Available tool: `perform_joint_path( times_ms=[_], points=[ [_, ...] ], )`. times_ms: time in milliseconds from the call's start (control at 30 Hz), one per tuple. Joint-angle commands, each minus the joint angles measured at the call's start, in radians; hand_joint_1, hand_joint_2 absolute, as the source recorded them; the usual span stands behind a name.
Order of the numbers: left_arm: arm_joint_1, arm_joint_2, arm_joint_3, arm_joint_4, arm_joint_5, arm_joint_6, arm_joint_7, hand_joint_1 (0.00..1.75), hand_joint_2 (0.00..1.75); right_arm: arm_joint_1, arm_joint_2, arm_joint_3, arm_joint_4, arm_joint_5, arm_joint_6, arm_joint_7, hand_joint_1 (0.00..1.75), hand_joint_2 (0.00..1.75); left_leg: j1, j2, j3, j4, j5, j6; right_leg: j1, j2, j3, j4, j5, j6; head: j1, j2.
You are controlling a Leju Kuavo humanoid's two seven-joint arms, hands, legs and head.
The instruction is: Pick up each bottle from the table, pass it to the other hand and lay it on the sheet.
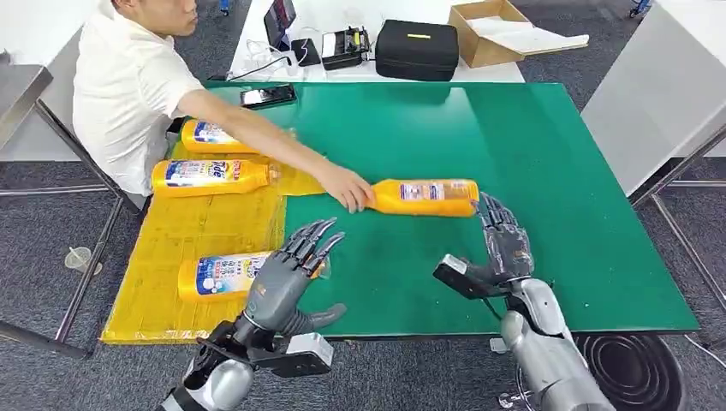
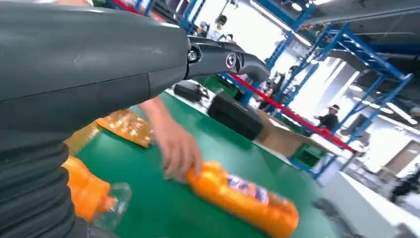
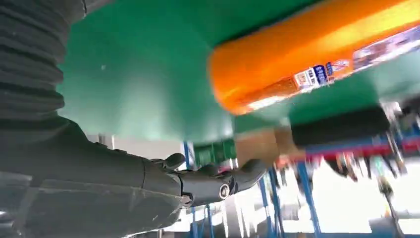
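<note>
- An industrial hall used as a robot test area: tall blue steel racking with red beams (image 2: 317,124) under a high ceiling with strip lights.
- Green-topped work table (image 1: 531,137) on grey carpet, black equipment case (image 1: 417,50), open cardboard box (image 1: 492,30).

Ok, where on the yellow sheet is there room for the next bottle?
Bare sheet lies between the middle bottle and the near bottle. The far end is crowded: far bottle, the person's arm crossing it.

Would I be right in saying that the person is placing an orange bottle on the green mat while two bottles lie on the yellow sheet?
Not quite: the head view shows three bottles on the yellow sheet, not two. The person's hand is indeed on the orange bottle on the green mat.
</note>
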Motion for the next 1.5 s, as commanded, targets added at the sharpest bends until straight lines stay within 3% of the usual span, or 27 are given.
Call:
perform_joint_path(
  times_ms=[33, 300, 633, 900, 933, 967, 1000, 1333, 1500],
  points=[
    [-0.033, 0.004, -0.039, 0.028, 0.061, -0.027, -0.012, 0.00, 1.75, -0.252, -0.035, 0.136, 0.256, -0.086, 0.255, 0.019, 0.00, 1.75, 0.000, 0.006, 0.003, 0.001, -0.001, 0.000, 0.001, 0.004, 0.002, 0.000, 0.000, -0.003, 0.000, 0.000],
    [-0.046, 0.000, -0.051, 0.061, 0.093, -0.012, -0.024, 0.00, 1.75, -0.373, -0.040, 0.248, 0.378, -0.119, 0.403, 0.112, 0.00, 1.75, 0.000, 0.005, 0.005, 0.001, -0.002, 0.000, 0.001, 0.003, 0.004, 0.000, -0.001, -0.003, 0.000, 0.000],
    [-0.068, -0.013, -0.068, 0.085, 0.119, -0.013, -0.038, 0.00, 1.75, -0.424, 0.017, 0.290, 0.451, -0.142, 0.421, 0.108, 0.00, 1.75, 0.000, 0.003, 0.003, 0.000, 0.000, 0.000, 0.001, 0.001, 0.002, 0.000, 0.000, -0.002, 0.000, 0.000],
    [-0.101, -0.022, -0.084, 0.120, 0.159, -0.017, -0.059, 0.00, 1.75, -0.487, 0.021, 0.348, 0.535, -0.182, 0.563, 0.084, 0.00, 1.75, 0.000, 0.002, 0.003, 0.001, 0.000, 0.000, 0.001, 0.001, 0.002, 0.000, 0.000, -0.002, 0.000, 0.000],
    [-0.105, -0.022, -0.086, 0.122, 0.164, -0.016, -0.061, 0.00, 1.75, -0.489, 0.016, 0.354, 0.540, -0.188, 0.569, 0.084, 0.09, 1.75, 0.000, 0.001, 0.002, 0.000, 0.000, 0.000, 0.001, 0.000, 0.001, 0.000, 0.000, -0.002, 0.000, 0.000],
    [-0.107, -0.021, -0.088, 0.125, 0.168, -0.013, -0.064, 0.00, 1.75, -0.498, 0.002, 0.388, 0.546, -0.169, 0.588, 0.080, 1.43, 1.75, 0.000, 0.002, 0.003, 0.001, -0.001, 0.000, 0.001, 0.000, 0.003, 0.000, -0.001, -0.003, 0.000, 0.000],
    [-0.108, -0.021, -0.087, 0.126, 0.171, -0.009, -0.065, 0.00, 1.75, -0.499, -0.002, 0.390, 0.550, -0.176, 0.593, 0.076, 1.75, 1.75, 0.000, 0.001, 0.002, 0.001, 0.000, 0.000, 0.001, 0.000, 0.002, 0.000, 0.000, -0.002, 0.000, 0.000],
    [-0.114, -0.022, -0.088, 0.137, 0.179, 0.001, -0.071, 0.00, 1.75, -0.491, -0.010, 0.403, 0.549, -0.205, 0.610, 0.057, 1.75, 1.75, 0.000, 0.001, 0.003, 0.000, 0.000, 0.000, 0.001, 0.000, 0.002, 0.000, 0.000, -0.002, 0.000, 0.000],
    [-0.106, -0.025, -0.087, 0.136, 0.208, 0.008, -0.090, 0.00, 1.75, -0.454, -0.024, 0.325, 0.517, -0.367, 0.663, -0.011, 1.75, 1.75, 0.001, 0.000, 0.003, 0.000, 0.000, 0.000, 0.001, -0.001, 0.003, -0.001, 0.000, -0.002, 0.000, 0.000]
  ],
)
